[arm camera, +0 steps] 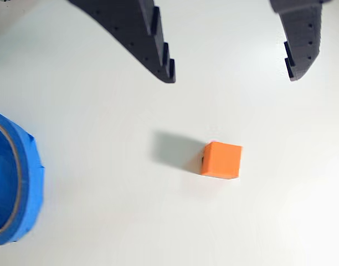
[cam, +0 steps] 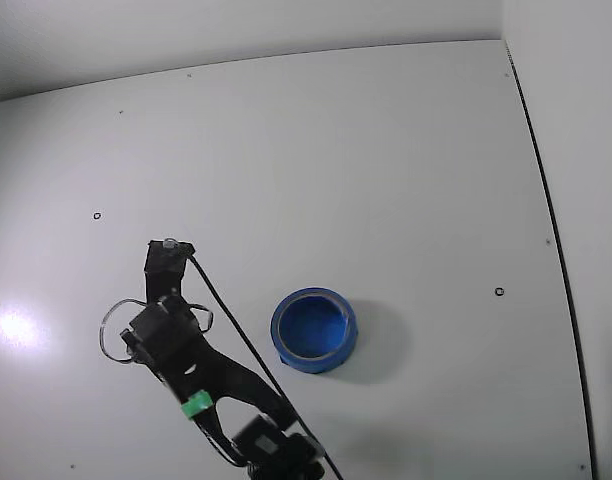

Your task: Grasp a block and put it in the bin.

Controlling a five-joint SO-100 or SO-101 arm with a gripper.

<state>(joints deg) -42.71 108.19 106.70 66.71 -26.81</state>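
Your gripper (arm camera: 230, 75) is spread wide above the block (arm camera: 221, 159), nothing held.

Wrist view: both dark fingers (arm camera: 142, 39) come in from the top edge w/ a broad gap btwn them; the block looks orange here, sits on the white table (arm camera: 103, 221) below that gap, roughly centred, not touching either. Its shadow falls to its left. The bin (arm camera: 22, 183) shows only as a blue rim at the left edge, well apart from the block. Fixed view: you see the arm (cam: 201, 365) at lower left, w/ the bin (cam: 314, 330) just to its right on the table. Can't spot the block in this view; the arm prob. covers it.
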